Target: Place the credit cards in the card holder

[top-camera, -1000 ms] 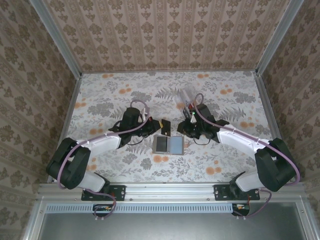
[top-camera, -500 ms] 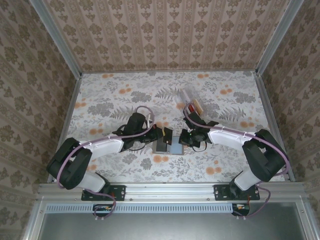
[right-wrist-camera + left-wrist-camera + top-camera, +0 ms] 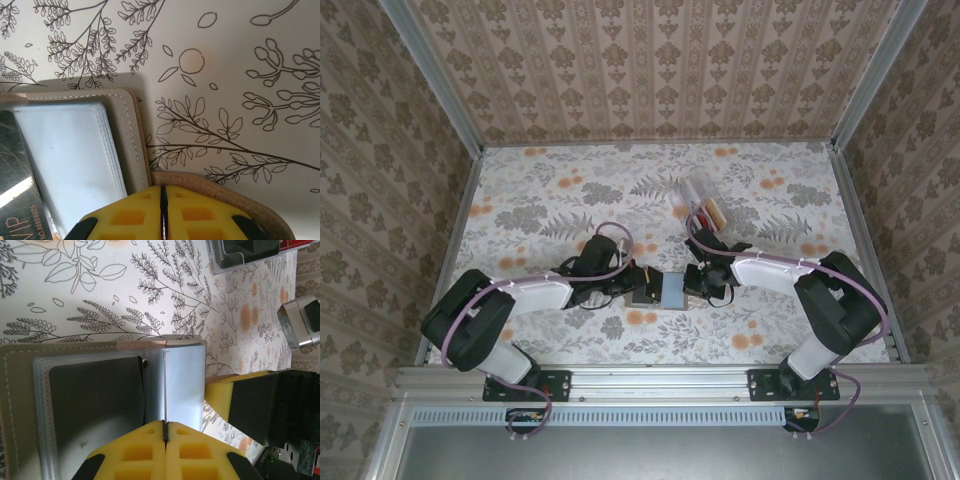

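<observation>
Covering the table (image 3: 535, 195) is a floral-print sheet, and patterned wallpaper walls (image 3: 650, 70) are enclosing it on three sides. The holder (image 3: 672, 291) is lying open at lower centre. The left gripper (image 3: 165, 434) is clamping a card (image 3: 165, 385) edge-on over it. The right gripper (image 3: 162, 199) is sitting closed at its right edge. A clear box (image 3: 701, 206) is standing above it, right of centre.

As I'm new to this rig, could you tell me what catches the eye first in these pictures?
Both arms meet at the open card holder in mid-table. The left pincer grips a thin card edge-on over its fold; the right pincer is closed at its right edge. A clear box of cards lies farther back.
</observation>
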`<state>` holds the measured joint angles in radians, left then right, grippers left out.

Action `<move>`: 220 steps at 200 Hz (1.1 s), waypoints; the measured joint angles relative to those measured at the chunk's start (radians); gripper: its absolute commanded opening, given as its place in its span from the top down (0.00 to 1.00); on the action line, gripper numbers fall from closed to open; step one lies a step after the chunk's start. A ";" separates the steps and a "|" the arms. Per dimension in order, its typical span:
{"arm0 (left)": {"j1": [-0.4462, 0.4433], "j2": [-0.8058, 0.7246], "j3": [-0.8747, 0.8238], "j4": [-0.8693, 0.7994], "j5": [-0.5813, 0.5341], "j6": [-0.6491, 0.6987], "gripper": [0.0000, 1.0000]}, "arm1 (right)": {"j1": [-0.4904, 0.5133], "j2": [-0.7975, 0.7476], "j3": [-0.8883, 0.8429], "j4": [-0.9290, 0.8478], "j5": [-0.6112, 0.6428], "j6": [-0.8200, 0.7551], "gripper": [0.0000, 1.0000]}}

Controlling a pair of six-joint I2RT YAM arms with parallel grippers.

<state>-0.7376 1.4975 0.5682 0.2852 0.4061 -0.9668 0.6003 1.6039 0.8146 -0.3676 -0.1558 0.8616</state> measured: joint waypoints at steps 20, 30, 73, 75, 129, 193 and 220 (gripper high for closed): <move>-0.008 0.008 -0.008 0.010 -0.011 0.000 1.00 | 0.000 0.002 0.000 0.000 0.000 0.000 0.88; -0.012 0.015 -0.008 0.014 -0.014 0.003 1.00 | 0.000 0.002 0.000 0.001 0.000 0.000 0.88; -0.038 0.045 -0.010 0.033 -0.041 0.011 1.00 | 0.000 0.006 0.003 0.000 -0.001 0.000 0.89; -0.040 0.046 -0.010 0.033 -0.041 0.011 1.00 | 0.000 0.006 0.003 0.000 -0.001 0.000 0.89; -0.066 0.048 -0.010 0.034 -0.076 0.031 0.99 | 0.000 0.014 0.011 -0.007 -0.005 0.000 0.88; -0.082 0.056 0.019 -0.001 -0.092 0.058 0.89 | 0.000 0.015 0.011 -0.007 -0.008 0.000 0.88; -0.102 0.069 0.062 -0.050 -0.108 0.080 0.88 | 0.000 0.015 0.011 -0.006 -0.010 0.001 0.88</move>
<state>-0.8394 1.5661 0.6300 0.2348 0.2985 -0.8871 0.6003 1.6188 0.8261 -0.3737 -0.1654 0.8623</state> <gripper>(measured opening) 0.120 0.117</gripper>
